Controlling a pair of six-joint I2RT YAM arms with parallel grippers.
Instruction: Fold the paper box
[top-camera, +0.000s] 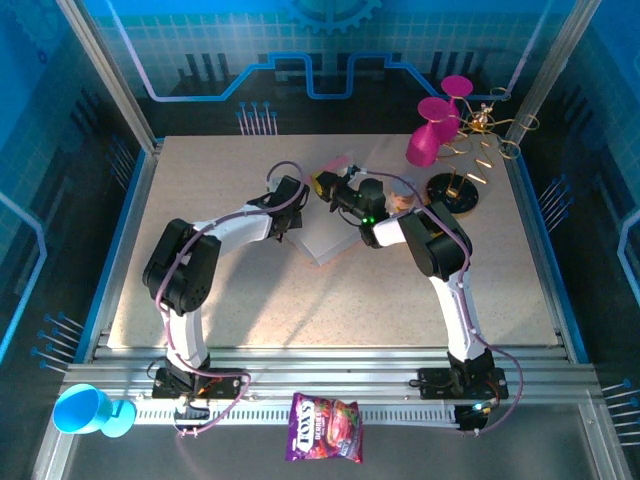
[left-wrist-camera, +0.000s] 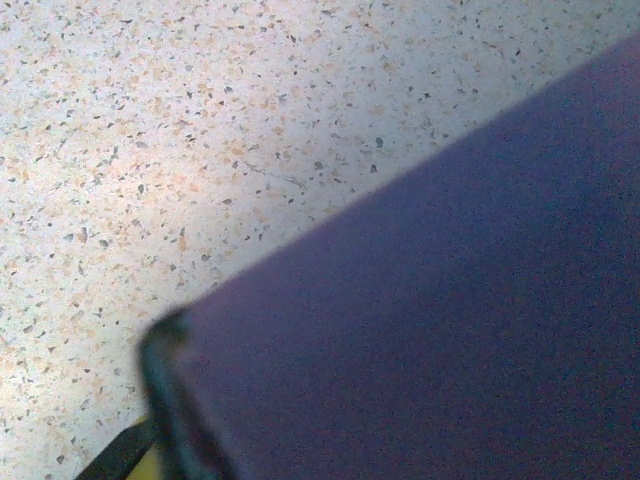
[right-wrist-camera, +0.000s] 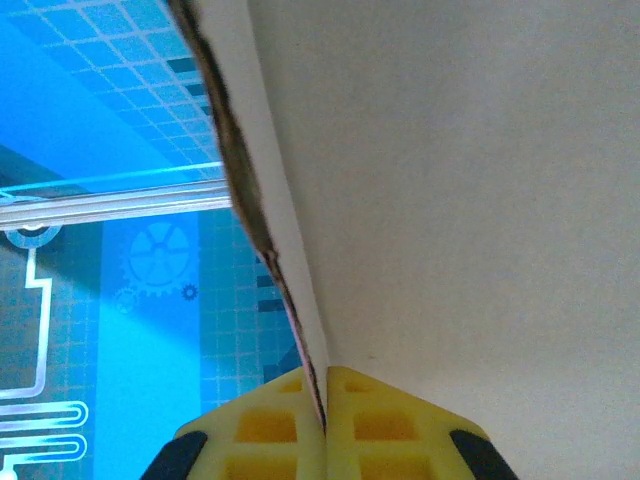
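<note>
The paper box (top-camera: 322, 240) lies partly folded in the middle of the table, whitish side up, with a pink flap raised at its far edge. My right gripper (top-camera: 332, 186) reaches in from the right. In the right wrist view its yellow pads (right-wrist-camera: 270, 425) are shut on the thin edge of a cardboard flap (right-wrist-camera: 450, 200). My left gripper (top-camera: 292, 216) sits at the box's left edge. In the left wrist view a blurred dark panel of the box (left-wrist-camera: 450, 300) covers the jaws, and one dark finger (left-wrist-camera: 165, 390) shows at the lower left.
Two magenta cups (top-camera: 432, 130) hang on a gold wire rack (top-camera: 485, 140) at the back right, with a black round base (top-camera: 455, 190) beside them. A purple snack bag (top-camera: 325, 428) and a blue cup (top-camera: 85, 410) lie on the near rail.
</note>
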